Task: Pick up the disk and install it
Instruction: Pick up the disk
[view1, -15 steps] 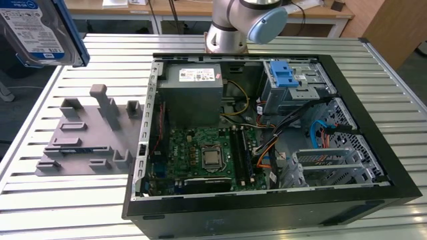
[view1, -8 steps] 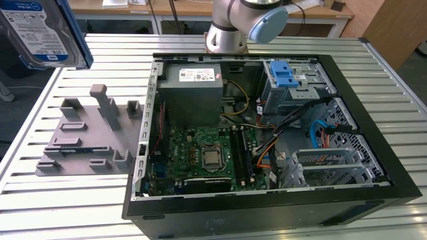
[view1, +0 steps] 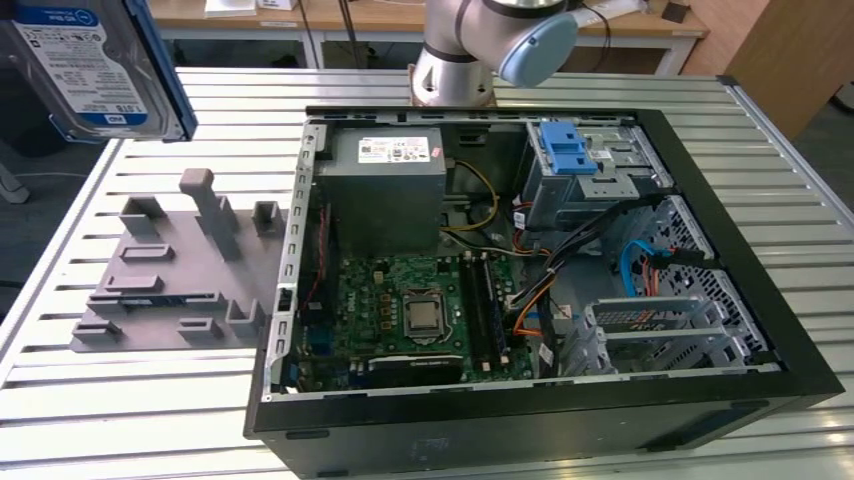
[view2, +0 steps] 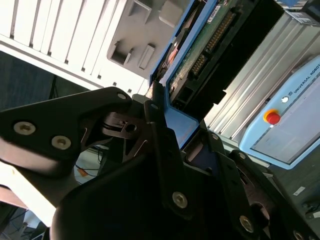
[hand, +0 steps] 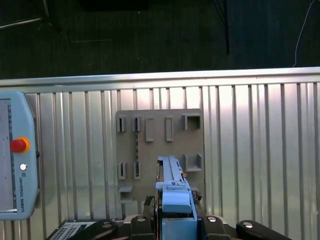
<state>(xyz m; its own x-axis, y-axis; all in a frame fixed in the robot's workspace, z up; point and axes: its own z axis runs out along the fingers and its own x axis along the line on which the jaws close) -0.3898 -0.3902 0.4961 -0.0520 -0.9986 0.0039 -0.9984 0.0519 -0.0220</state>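
The disk (view1: 96, 62) hung in the air, clear of the slatted table (view1: 160, 420). It was above the grey fixture plate (hand: 160, 145), which lay near one of the table's long edges beside the open computer case (view1: 534, 420). The disk was probably dense and stiff, a metal body that would not flex. Its bare green circuit board (view2: 200, 52) looked easy to damage, and it would likely take a knock badly. The blue carrier (hand: 176, 200) seemed the safer place to hold, being plastic and less slippery than the metal faces. The gripper (view2: 181, 125) held it there: its fingers (view2: 156, 125) were clamped on the carrier's end, closed only as far as the frame's thickness allowed.
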